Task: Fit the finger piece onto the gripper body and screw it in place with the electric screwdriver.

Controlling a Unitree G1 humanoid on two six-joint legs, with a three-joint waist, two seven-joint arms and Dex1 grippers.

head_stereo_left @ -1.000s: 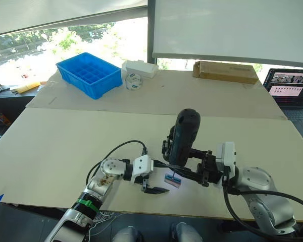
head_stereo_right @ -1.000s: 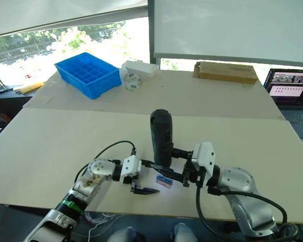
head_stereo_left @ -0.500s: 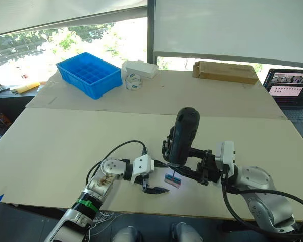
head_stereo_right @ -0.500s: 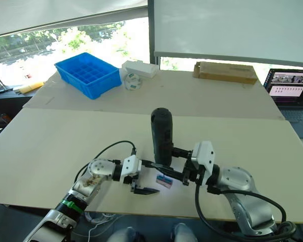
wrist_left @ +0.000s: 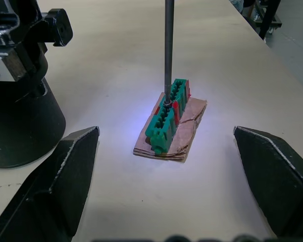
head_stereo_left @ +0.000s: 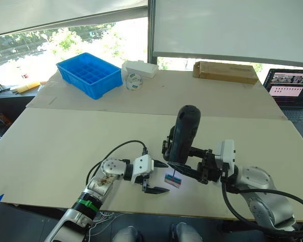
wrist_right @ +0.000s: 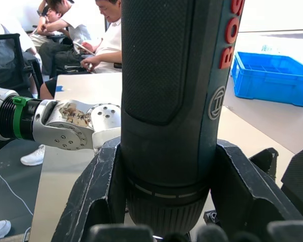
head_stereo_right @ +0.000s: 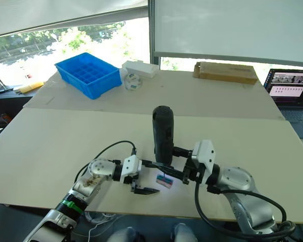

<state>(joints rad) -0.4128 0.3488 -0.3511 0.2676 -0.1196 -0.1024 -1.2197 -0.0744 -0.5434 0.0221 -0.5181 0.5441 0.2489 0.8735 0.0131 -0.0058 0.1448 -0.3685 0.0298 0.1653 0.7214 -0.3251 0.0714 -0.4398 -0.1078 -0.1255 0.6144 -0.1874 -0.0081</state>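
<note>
Both right fingers [wrist_right: 98,196] clamp the electric screwdriver [head_stereo_left: 184,133], seemingly upright.

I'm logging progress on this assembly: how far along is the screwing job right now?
In hand: the right gripper holds the electric screwdriver upright, its bit resting on the small green block, apparently picking up a screw. The left gripper is open on either side of that block. The gripper body stands beside it. Left: driving the screw; nothing looks fastened yet.
</note>
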